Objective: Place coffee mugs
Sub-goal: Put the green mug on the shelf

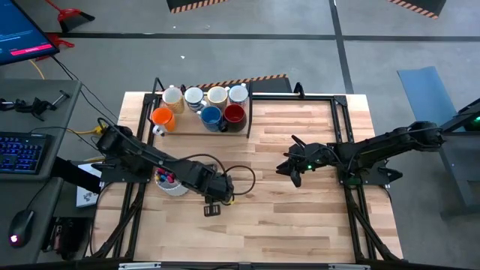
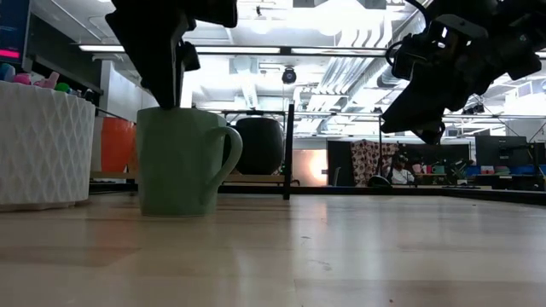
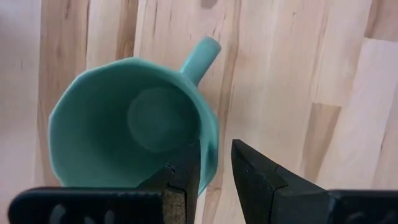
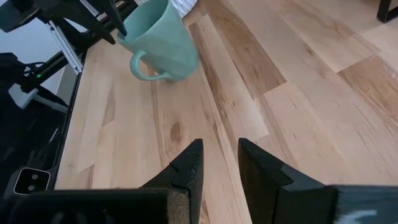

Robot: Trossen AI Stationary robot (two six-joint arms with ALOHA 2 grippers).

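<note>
Astride the rim of the green mug [image 3: 134, 127], the left gripper [image 3: 214, 171] has yet to close on it as it stands upright on the table [image 1: 300, 217], beside the pen holder [image 2: 43, 141]; the right gripper [image 4: 219, 163] hovers, fingers slightly apart, holding nothing.

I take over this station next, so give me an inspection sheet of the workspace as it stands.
Surface: wooden table, bare at the front.
Job's things: green mug upright on the wood; orange mug, blue mug, dark red mug and four cream mugs in the tray at the back.
Clutter: white pen holder with markers.
Grippers: left gripper astride the green mug's rim, one finger inside; right gripper open, empty, above the table.
Cables: black cable looped near the left arm.
Surroundings: keyboard and mouse on a side desk.
</note>
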